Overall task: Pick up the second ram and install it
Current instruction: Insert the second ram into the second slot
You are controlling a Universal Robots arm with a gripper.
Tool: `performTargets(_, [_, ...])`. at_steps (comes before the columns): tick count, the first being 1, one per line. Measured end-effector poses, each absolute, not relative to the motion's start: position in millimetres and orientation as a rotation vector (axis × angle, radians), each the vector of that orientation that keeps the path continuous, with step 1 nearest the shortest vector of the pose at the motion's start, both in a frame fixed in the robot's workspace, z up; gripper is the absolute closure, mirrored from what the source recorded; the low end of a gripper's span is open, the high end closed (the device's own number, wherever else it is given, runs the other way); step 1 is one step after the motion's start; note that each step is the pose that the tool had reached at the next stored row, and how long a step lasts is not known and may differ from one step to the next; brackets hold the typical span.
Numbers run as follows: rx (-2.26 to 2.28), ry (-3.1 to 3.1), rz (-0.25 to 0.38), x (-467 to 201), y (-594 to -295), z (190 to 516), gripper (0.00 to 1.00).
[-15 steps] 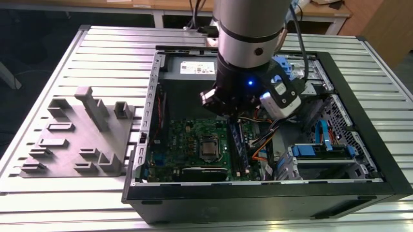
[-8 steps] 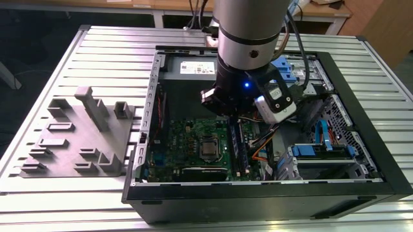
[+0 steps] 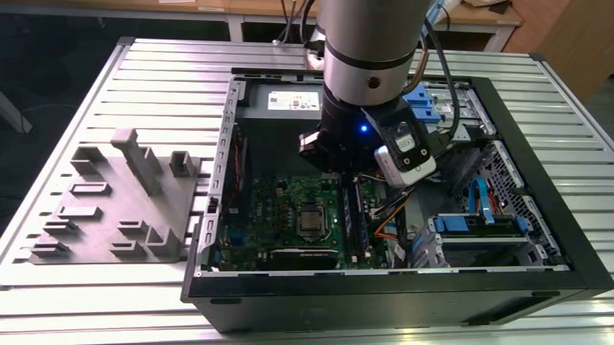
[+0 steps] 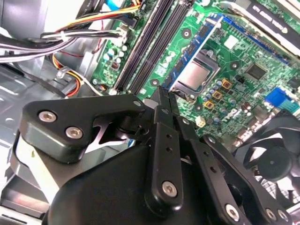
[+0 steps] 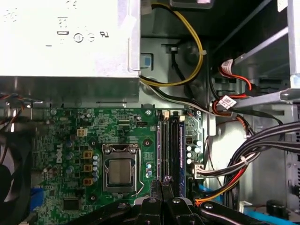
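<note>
Inside the open computer case [image 3: 537, 287] lies the green motherboard [image 5: 93, 131] with a row of long black memory slots [image 5: 169, 150]. A dark blue-green stick, the ram [image 5: 181, 150], stands seated in the slot farthest from the processor socket [image 5: 120, 169]; it also shows in the exterior view as the ram [image 3: 364, 223]. I cannot tell whether it is the second ram. My gripper [image 4: 165, 96] is shut, its two thin black fingertips pressed together with nothing between them. In the first wrist view the gripper [image 5: 163, 183] hangs over the end of the slots beside the socket.
The grey power-supply box [image 5: 65, 37] fills the case's far end. Bundled cables [image 5: 243, 159] run beside the slots, and a black fan [image 4: 276, 159] sits at the board's edge. Blue drive brackets [image 3: 479, 215] occupy the exterior view's right. A grey parts fixture [image 3: 115, 208] rests on the slatted table.
</note>
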State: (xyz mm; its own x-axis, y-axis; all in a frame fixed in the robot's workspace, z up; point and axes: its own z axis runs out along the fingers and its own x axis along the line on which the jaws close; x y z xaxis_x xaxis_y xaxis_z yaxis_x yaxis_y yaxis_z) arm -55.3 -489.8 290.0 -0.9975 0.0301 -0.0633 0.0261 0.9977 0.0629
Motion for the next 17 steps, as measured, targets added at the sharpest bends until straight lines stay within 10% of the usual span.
performTargets(17, [0.006,3.077,0.096,-55,-490,278,0.92])
